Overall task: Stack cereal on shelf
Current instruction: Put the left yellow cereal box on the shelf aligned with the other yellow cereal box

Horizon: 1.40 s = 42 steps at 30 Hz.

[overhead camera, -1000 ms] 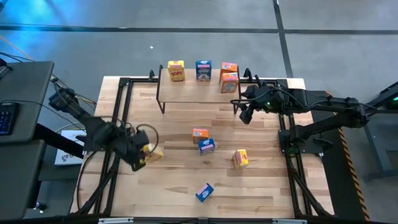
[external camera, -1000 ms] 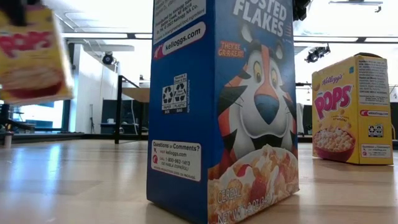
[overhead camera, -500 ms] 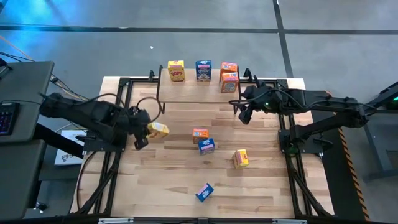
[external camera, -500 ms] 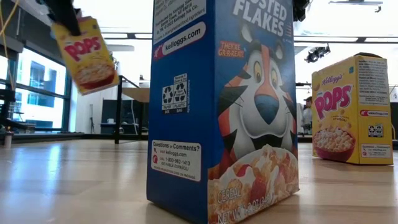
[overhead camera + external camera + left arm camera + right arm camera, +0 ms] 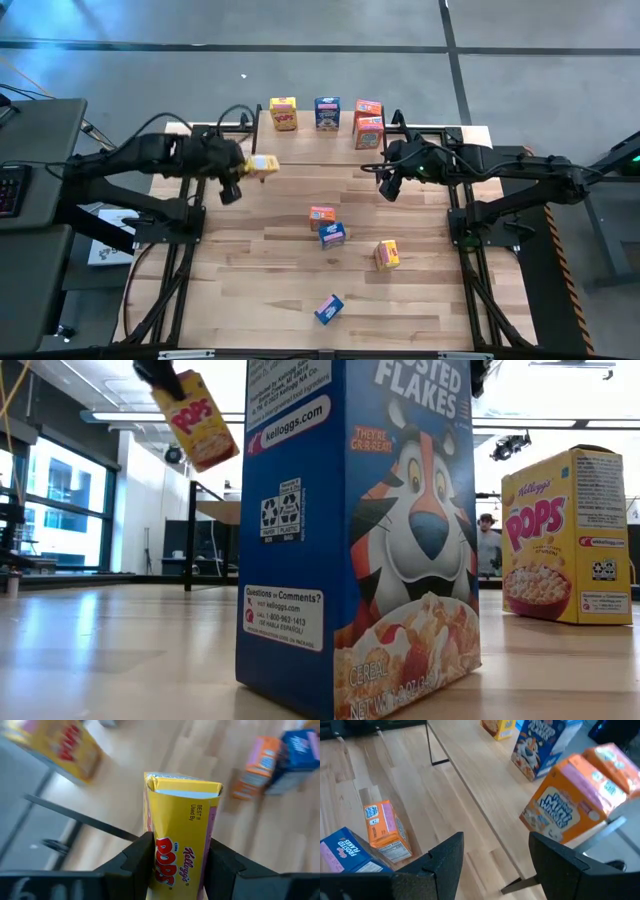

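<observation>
On the shelf (image 5: 320,150), 4 cereal boxes are already placed along its far edge — a yellow Pops box (image 5: 283,113), a blue Frosted Flakes box (image 5: 327,112), and 2 orange boxes, one (image 5: 368,108) behind the other (image 5: 369,132). A 5th, a yellow Pops box in transit (image 5: 262,164), is pinched between the fingers of the left gripper (image 5: 243,167) and is held in the air at the shelf's left end, tilted, not yet set down. The right gripper (image 5: 388,180) hangs near the shelf's right end with its fingers spread apart and nothing between them. Left on the table (image 5: 260,290) are 4 boxes: an orange one (image 5: 321,215) touching a blue one (image 5: 333,235) near the middle, a yellow Pops one (image 5: 387,254) to their right, and a second blue one (image 5: 328,308) lying near the front edge. The task is judged to be roughly half done — 4 shelved, 1 in hand, 4 still to be collected. On the carried box, "Kellogg's", "CORN POPS" and "BEST If Used By" can be read in the left wrist view. In the low view, "FROSTED FLAKES", "THEY'RE GR-R-REAT!", "kelloggs.com" and "Questions or Comments?" are legible on the near blue box, and "Kellogg's POPS" on a yellow box (image 5: 565,540) beside it. "FROSTED FLAKES" is also readable on a blue box in the right wrist view.
</observation>
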Each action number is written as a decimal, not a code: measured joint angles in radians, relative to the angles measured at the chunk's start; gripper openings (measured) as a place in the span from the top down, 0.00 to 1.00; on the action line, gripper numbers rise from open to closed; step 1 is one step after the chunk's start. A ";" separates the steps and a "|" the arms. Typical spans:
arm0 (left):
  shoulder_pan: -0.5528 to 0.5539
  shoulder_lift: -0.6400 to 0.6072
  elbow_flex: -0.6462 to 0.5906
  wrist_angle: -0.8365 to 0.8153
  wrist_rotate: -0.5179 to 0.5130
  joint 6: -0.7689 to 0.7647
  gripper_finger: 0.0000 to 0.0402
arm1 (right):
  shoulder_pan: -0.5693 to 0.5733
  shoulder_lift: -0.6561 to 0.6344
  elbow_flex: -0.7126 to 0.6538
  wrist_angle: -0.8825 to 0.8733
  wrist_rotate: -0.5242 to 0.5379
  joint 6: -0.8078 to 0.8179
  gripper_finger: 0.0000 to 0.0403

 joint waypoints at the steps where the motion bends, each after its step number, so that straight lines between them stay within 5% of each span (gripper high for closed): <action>1: 0.023 0.007 0.018 0.004 -0.003 0.032 0.67 | 0.000 0.000 0.000 0.008 0.000 -0.007 0.46; 15: 0.250 0.178 0.225 0.111 -0.003 0.435 0.67 | 0.000 0.000 0.000 0.032 0.000 -0.008 0.46; 25: 0.329 0.313 0.346 0.054 0.175 0.457 0.67 | 0.000 0.000 0.000 0.031 0.000 0.005 0.46; 42: 0.421 0.556 0.684 -0.272 0.238 0.505 0.67 | 0.002 -0.001 0.000 0.027 -0.006 0.023 0.46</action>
